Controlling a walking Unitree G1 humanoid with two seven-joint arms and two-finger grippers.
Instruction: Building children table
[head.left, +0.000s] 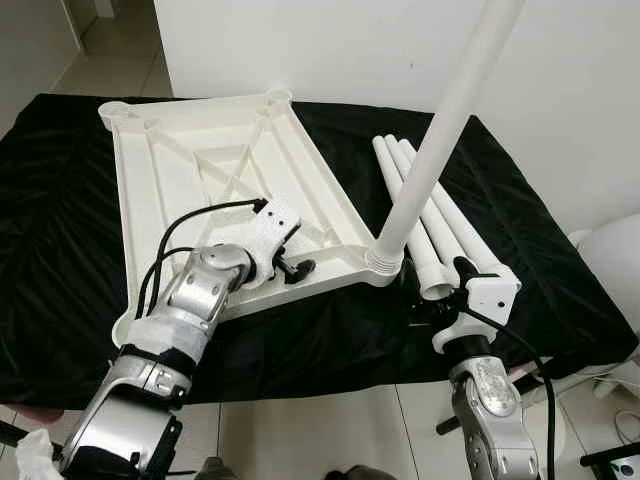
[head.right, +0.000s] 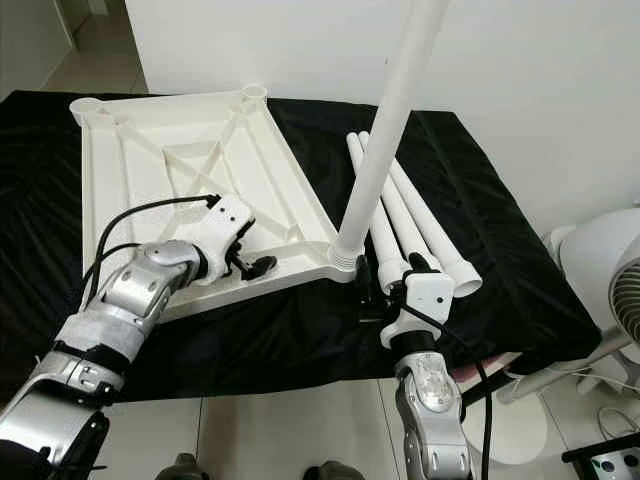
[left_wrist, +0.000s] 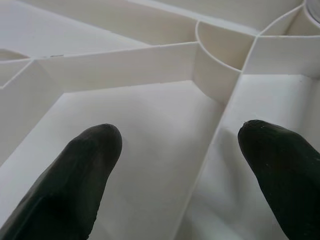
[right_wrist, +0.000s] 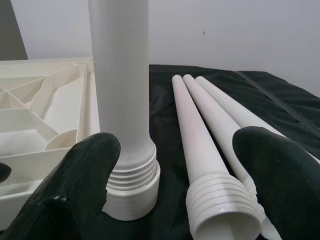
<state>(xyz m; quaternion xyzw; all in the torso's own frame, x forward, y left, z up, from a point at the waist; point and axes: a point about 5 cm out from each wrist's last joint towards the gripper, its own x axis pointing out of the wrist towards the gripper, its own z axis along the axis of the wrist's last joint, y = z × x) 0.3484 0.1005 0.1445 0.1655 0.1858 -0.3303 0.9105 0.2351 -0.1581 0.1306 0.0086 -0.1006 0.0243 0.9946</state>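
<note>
A white plastic tabletop (head.left: 200, 170) lies upside down on a black cloth, ribs facing up. One white leg (head.left: 440, 140) stands upright, set in the corner socket (head.left: 385, 262) nearest me on the right but not screwed down. Three loose legs (head.left: 445, 225) lie side by side on the cloth just right of it, threaded ends (right_wrist: 222, 202) toward me. My left gripper (head.left: 298, 268) hovers open over the tabletop's near edge, its fingertips (left_wrist: 95, 160) either side of a rib (left_wrist: 200, 165). My right gripper (head.left: 436, 278) is open, low at the upright leg's base (right_wrist: 132, 185), with the nearest loose leg's end also between its fingers (right_wrist: 275, 175).
The black cloth (head.left: 60, 250) covers a low surface whose front edge runs just before my arms. A white wall stands close behind. A white fan (head.right: 610, 270) and cables sit on the tiled floor at the right.
</note>
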